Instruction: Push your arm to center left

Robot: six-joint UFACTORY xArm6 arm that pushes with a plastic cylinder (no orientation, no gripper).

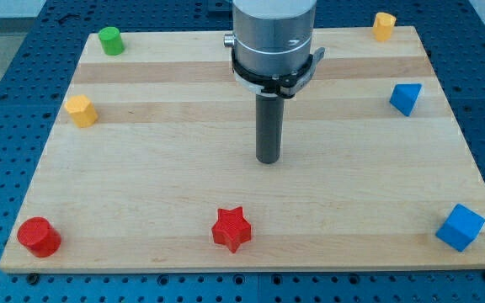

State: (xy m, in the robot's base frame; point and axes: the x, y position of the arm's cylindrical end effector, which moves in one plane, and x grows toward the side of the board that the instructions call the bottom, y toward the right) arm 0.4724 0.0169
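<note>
My tip (268, 160) rests on the wooden board (167, 168) near its middle, a little toward the view's top. It touches no block. A red star block (231, 229) lies below it near the view's bottom edge. A yellow block (81, 110) sits at the view's left, slightly above the tip's height. A red cylinder (39, 236) stands at the bottom left corner. A green cylinder (111, 40) stands at the top left corner.
A yellow block (383, 25) sits at the top right corner. A blue block (405, 98) lies at the right edge. A blue cube (460, 227) sits at the bottom right corner. A blue perforated table (7, 101) surrounds the board.
</note>
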